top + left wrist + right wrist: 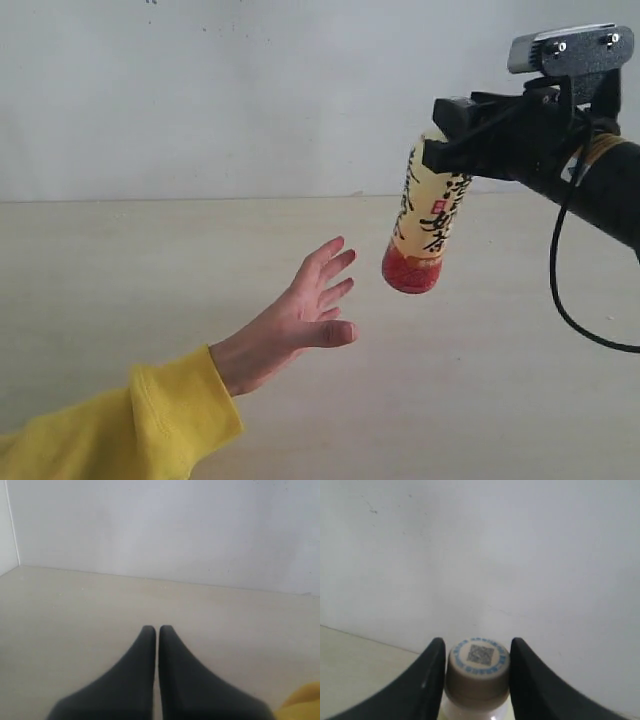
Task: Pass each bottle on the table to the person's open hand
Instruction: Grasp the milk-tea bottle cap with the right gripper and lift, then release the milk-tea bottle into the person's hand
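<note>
The right gripper [443, 150] enters from the upper right of the exterior view and is clamped on the neck end of the yellow-labelled bottle [425, 220]. In the right wrist view its two black fingers [434, 680] press either side just below the cap [479, 667], which faces the camera.

From that grip the bottle hangs downward. Its long axis is close to vertical, leaning a little so that the red base sits lower and slightly left of the gripper. It appears to be held in the air above the table [150, 260], touching nothing else.

The person's open hand [300, 320] lies to the lower left of the base, near it but apart. The fingers are spread and point up toward the bottle. The coming move likely depends on closing that gap down and to the left, and the right arm is the nearer one.

The left gripper [157, 630] has its fingers together on nothing, over bare table, with a corner of yellow sleeve [305, 700] at the lower right. No other bottle is in view.
</note>
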